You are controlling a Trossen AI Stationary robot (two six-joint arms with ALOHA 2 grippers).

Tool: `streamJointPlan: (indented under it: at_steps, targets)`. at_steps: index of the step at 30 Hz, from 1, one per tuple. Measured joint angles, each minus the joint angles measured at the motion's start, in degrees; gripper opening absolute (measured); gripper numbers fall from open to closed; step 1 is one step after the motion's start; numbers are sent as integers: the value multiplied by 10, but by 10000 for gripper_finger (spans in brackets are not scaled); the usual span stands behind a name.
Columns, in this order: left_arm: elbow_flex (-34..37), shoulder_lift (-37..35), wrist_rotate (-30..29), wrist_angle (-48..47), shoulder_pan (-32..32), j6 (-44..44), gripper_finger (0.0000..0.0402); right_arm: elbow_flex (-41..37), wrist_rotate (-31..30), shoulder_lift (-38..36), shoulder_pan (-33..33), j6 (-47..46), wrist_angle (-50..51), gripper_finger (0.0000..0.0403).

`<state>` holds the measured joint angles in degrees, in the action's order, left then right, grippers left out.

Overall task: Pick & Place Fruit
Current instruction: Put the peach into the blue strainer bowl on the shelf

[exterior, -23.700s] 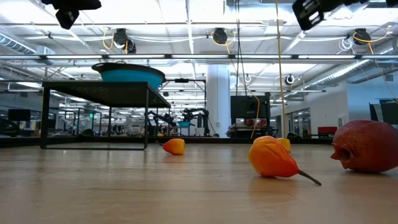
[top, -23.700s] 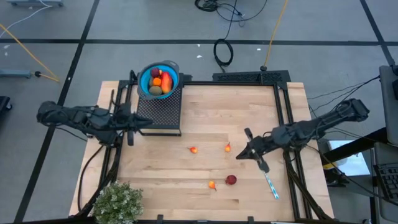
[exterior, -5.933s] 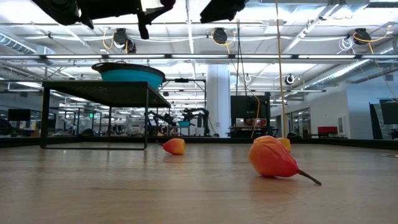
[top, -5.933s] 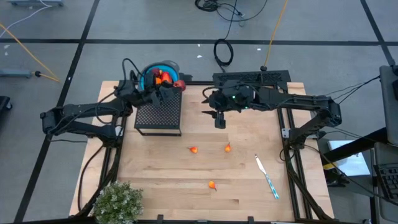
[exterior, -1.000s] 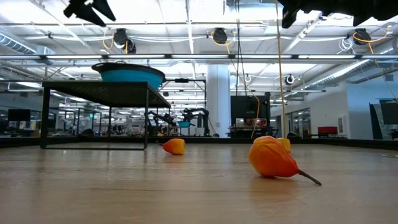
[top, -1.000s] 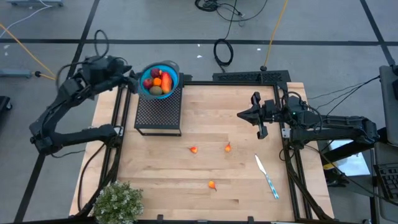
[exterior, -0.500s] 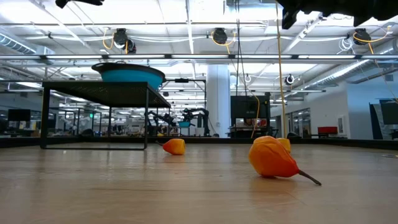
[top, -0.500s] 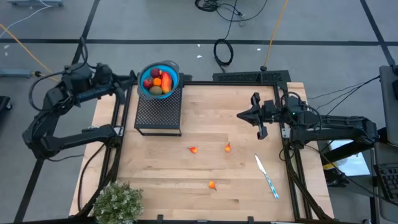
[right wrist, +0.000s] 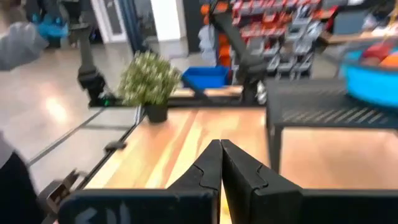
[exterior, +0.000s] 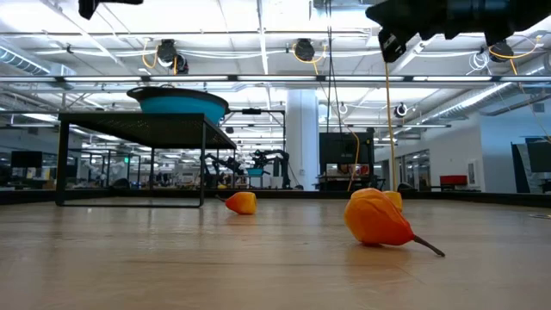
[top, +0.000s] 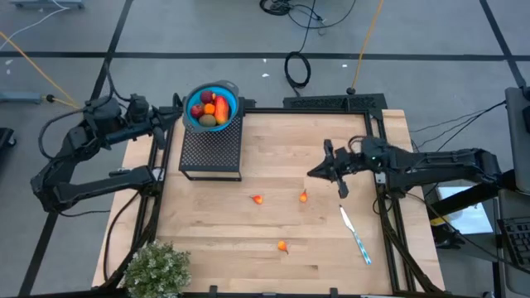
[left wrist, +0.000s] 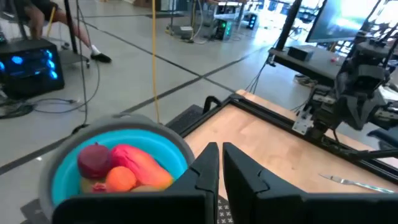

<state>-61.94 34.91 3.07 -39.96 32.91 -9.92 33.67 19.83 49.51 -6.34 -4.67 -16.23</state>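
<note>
Three orange bits (top: 282, 246) sit loose on the near table (top: 273, 141). Right gripper (top: 315, 173) hovers mid-table, fingers pressed together, empty. Far left, the bowl (top: 229, 88) holds the other fruit; left gripper (top: 176, 110) beside it, fingers together.

— Site type? 
— Large open robotics lab. Ceiling ducts and strip lights (exterior: 258, 79), more robot arms (exterior: 258, 164) on benches behind, cables (top: 296, 68) across grey taped floor, shelves of parts bins (right wrist: 292, 25), wooden worktable (top: 290, 215) in black frame.
</note>
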Motion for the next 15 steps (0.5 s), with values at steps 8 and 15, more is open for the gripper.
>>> streamJointPlan:
  at_steps: [8, 15]
  targets:
    - [85, -50, 0, 66, -17, -8, 3, 0, 10, 75, 35, 3, 46, 0]
    - [133, -87, 0, 103, -25, -12, 20, 20, 45, 126, 45, 58, 149, 0]
